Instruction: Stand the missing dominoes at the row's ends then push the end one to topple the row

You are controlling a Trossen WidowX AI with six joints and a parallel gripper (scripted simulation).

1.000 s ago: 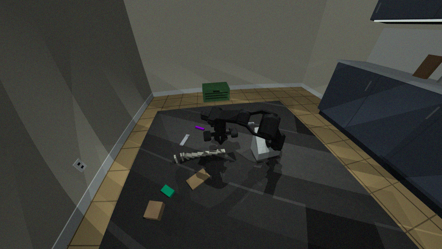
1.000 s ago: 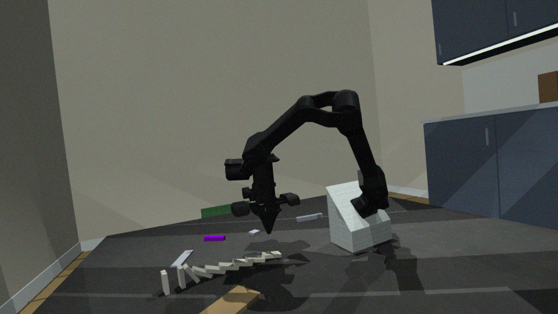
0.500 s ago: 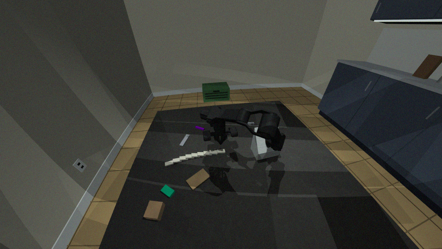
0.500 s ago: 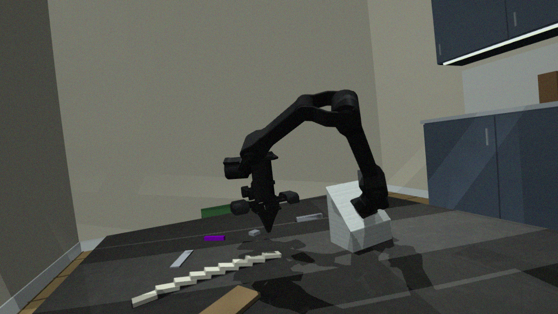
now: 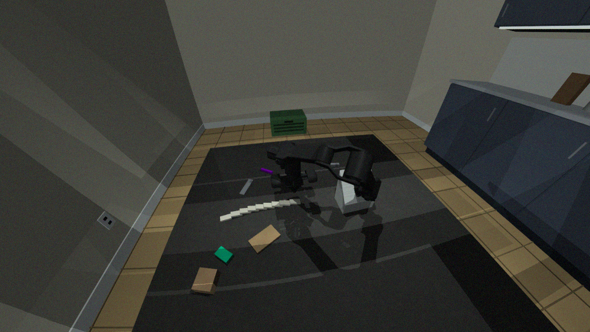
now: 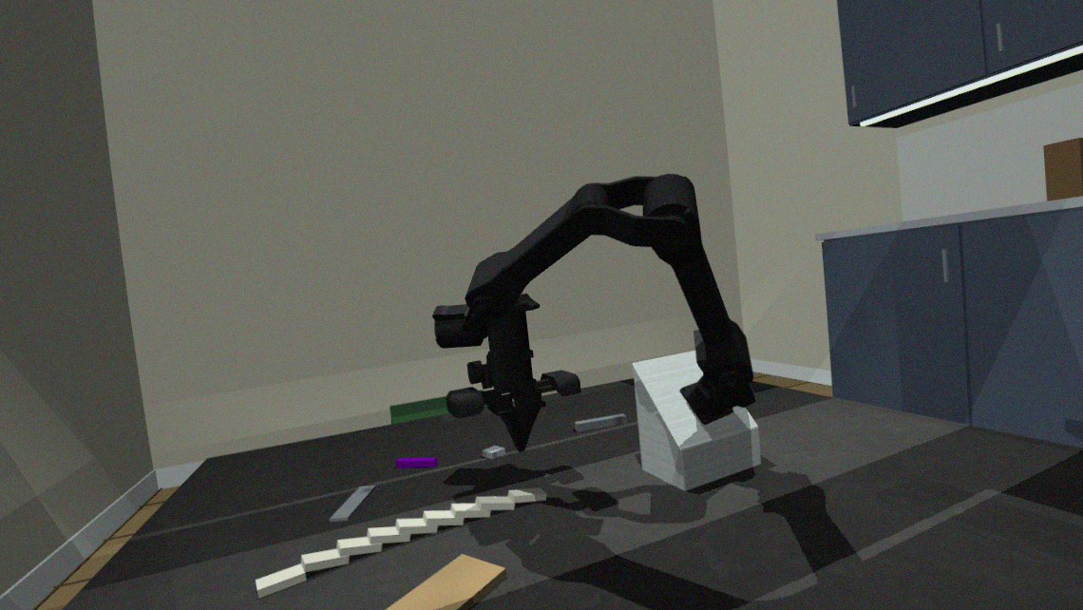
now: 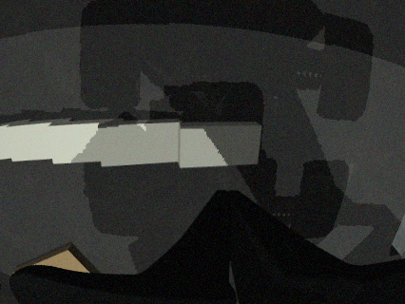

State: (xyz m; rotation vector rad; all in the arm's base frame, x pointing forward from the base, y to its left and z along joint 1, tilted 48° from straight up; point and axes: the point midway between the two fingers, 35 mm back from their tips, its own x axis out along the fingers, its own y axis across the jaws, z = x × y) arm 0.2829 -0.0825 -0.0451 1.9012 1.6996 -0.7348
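Observation:
The cream dominoes point(image 5: 264, 205) point(image 6: 412, 524) point(image 7: 138, 144) all lie toppled in one slightly curved line, each overlapping its neighbour like shingles. None stands upright. The left end domino point(image 5: 225, 217) point(image 6: 280, 581) lies at the far end of the line from the arm. The right end domino point(image 6: 527, 496) point(image 7: 242, 143) lies partly in the arm's shadow. My gripper point(image 5: 294, 189) point(image 6: 521, 448) point(image 7: 225, 200) is shut and empty, pointing down. It hangs above the mat near the right end of the line, clear of the dominoes.
A wooden block point(image 5: 264, 238) point(image 6: 454, 583), a green block point(image 5: 223, 254) and a tan block point(image 5: 205, 280) lie in front. A grey strip point(image 5: 246, 186) point(image 6: 352, 503) and a purple bar point(image 5: 266, 170) point(image 6: 416, 462) lie behind. A white sloped block point(image 5: 347, 197) point(image 6: 719, 458) is beside the arm's base.

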